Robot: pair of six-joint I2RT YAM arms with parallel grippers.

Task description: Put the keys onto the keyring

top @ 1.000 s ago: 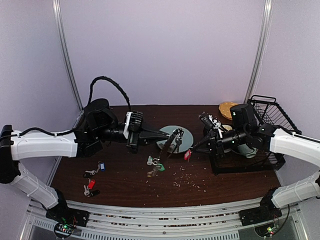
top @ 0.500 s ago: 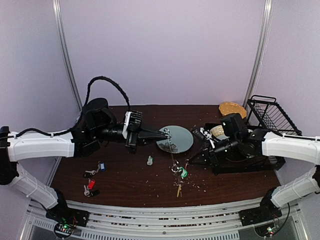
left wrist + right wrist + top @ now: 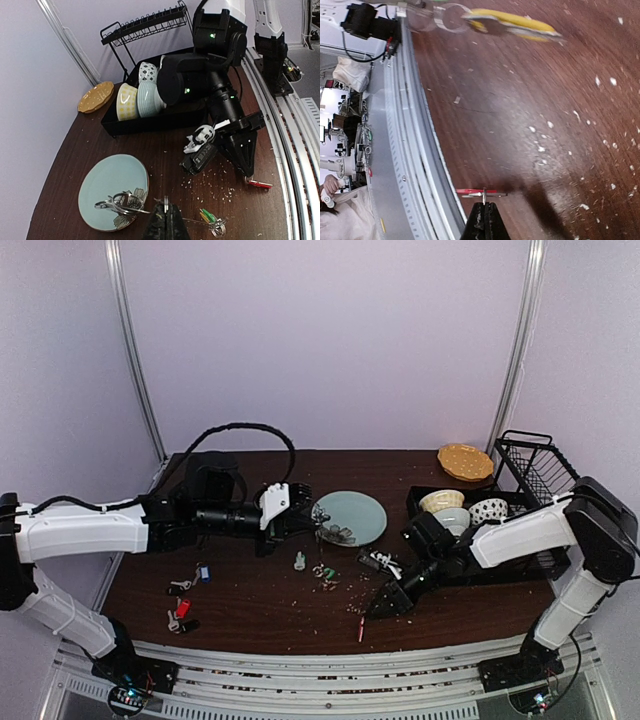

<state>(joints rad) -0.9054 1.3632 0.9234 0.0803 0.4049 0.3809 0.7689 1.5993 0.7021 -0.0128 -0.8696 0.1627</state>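
The keyring (image 3: 142,212) is a thin grey wire that runs from the pale plate (image 3: 107,175) out over the table. My left gripper (image 3: 166,204) is shut on its middle. Keys with a green tag (image 3: 208,214) and a yellow tag (image 3: 203,217) hang at its right end, low over the table (image 3: 325,575). My right gripper (image 3: 484,204) is shut on the small ring of a red-tagged key (image 3: 470,191), low near the front edge (image 3: 360,632). More keys, with a blue tag (image 3: 203,572) and a red tag (image 3: 181,608), lie at the front left.
A tiny clear bottle (image 3: 299,561) stands left of the hanging keys. A black rack (image 3: 480,565) with bowls (image 3: 445,502) sits at the right, with a wire basket (image 3: 540,465) and a yellow dish (image 3: 465,460) behind. Crumbs dot the table.
My right arm has swung down toward the front edge with the red-tagged key. The left gripper has drawn back a little, and the green and yellow keys have shifted left.
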